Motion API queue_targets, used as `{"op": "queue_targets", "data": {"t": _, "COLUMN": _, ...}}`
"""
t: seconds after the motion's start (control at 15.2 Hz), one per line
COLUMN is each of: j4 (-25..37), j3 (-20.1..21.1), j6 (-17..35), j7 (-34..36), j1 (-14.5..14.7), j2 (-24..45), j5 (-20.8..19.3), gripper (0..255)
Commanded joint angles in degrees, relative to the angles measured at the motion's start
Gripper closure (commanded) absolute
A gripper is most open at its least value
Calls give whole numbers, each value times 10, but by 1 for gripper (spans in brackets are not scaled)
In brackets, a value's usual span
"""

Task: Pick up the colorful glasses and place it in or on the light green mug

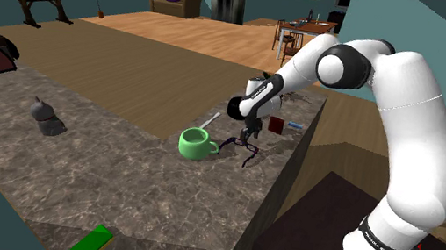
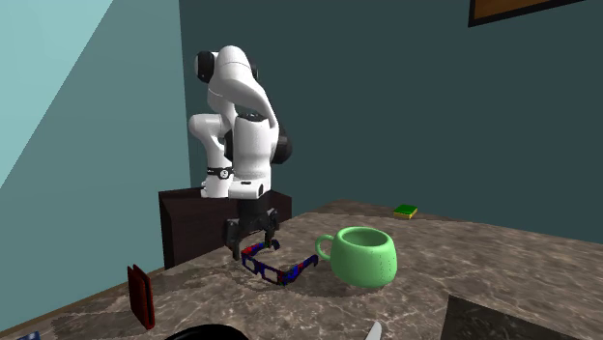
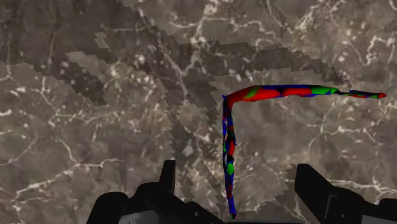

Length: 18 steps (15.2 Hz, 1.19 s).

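Observation:
The colorful glasses [image 3: 227, 149], patterned red, blue and green, lie on the dark marble counter. One temple arm stretches away past one finger. My gripper [image 3: 238, 181] is open just above them. Its fingers [image 3: 167, 175] stand wide apart, with the glasses' front between them and untouched. From the shoulder view, the gripper [image 1: 250, 139] hangs over the glasses [image 1: 240, 146], just right of the light green mug [image 1: 198, 144]. Seen in the second exterior view, the glasses [image 2: 278, 269] rest left of the upright mug [image 2: 362, 255], under the gripper [image 2: 253, 249].
A small red box [image 1: 277, 125] and a blue item [image 1: 294, 124] sit behind the gripper near the counter's edge. A pale utensil [image 1: 211, 121] lies behind the mug. A dark grey object [image 1: 47, 119] stands at the left, and a green book [image 1: 89, 244] lies near the front.

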Motion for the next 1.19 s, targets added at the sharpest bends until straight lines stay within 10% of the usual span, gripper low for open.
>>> {"op": "queue_targets", "data": {"t": 0.0, "j4": 5, "j3": 1, "j6": 9, "j7": -2, "j1": -2, "j2": 14, "j5": 1, "gripper": 0}}
{"op": "queue_targets", "data": {"t": 0.79, "j4": 13, "j3": 3, "j6": 30, "j7": -3, "j1": -3, "j2": 43, "j5": 2, "gripper": 0}}
{"op": "queue_targets", "data": {"t": 0.86, "j4": 13, "j3": 3, "j6": 30, "j7": -3, "j1": -3, "j2": 43, "j5": 2, "gripper": 255}}
{"op": "queue_targets", "data": {"t": 1.12, "j4": 13, "j3": 3, "j6": 30, "j7": -3, "j1": -3, "j2": 43, "j5": 2, "gripper": 255}}
